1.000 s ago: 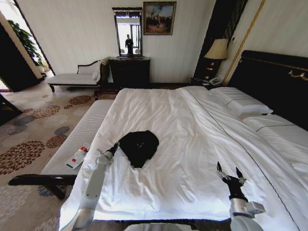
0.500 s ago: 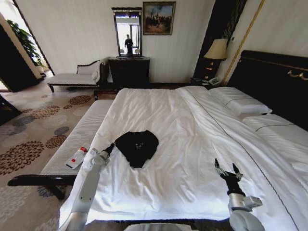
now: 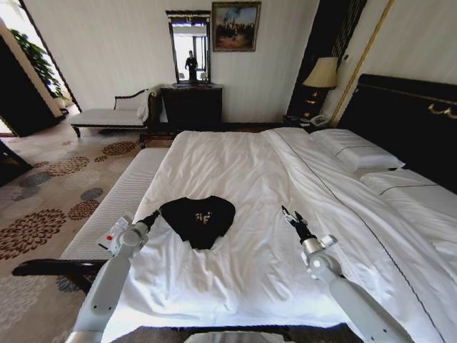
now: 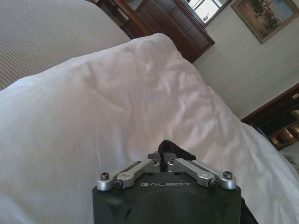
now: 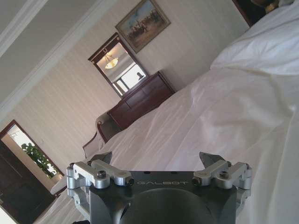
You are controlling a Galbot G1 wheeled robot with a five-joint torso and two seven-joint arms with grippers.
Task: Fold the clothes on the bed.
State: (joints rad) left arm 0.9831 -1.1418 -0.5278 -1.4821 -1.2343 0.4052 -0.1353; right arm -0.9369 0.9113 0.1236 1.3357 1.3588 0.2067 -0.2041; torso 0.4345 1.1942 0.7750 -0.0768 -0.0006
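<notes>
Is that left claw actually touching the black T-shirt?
Touching. In the left wrist view the left gripper has its jaws closed on a pinch of the black T-shirt.

The left gripper (image 3: 152, 216) sits at the left edge of the black T-shirt (image 3: 198, 219), its fingers pinched together on the cloth. The right gripper (image 3: 292, 216) hangs well to the shirt's right, fingers spread apart.

Both arms are silver-grey tubular links ending in black wrist housings. The left gripper (image 4: 164, 164) and right gripper (image 5: 158, 161) each carry black bodies marked "GALBOT", silver aluminium finger linkages, and dark screws at the pivots.
</notes>
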